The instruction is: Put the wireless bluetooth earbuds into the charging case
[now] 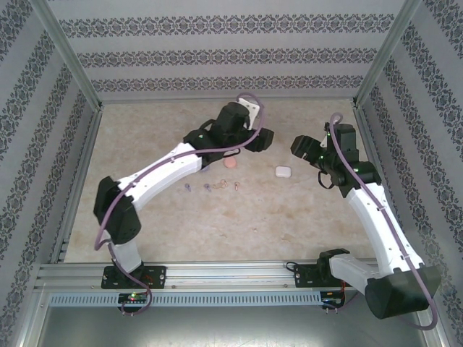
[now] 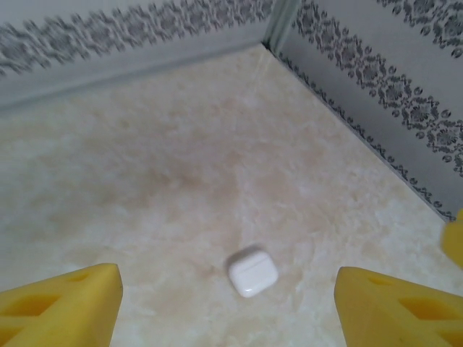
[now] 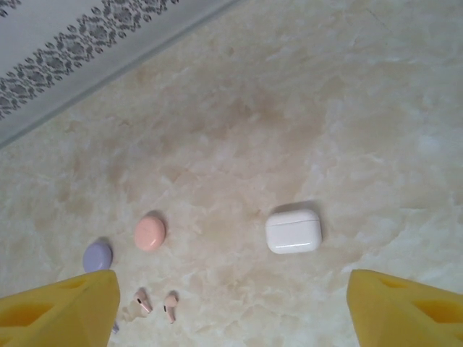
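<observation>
Both hands hang wide open and empty, the left hand (image 2: 226,303) facing the white case (image 2: 252,272) and the right hand (image 3: 233,289) just right of it. The earbuds (image 1: 207,186) lie loose on the counter (image 1: 181,231), left of that case. Picking seems pending; next comes a fine pinch, and the lid looks shut.

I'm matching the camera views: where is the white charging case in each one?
Top external: white charging case just right of centre.
Left wrist: low, near centre.
Right wrist: right of centre, right of the pink case.
Shared landmark: the patterned wall.
</observation>
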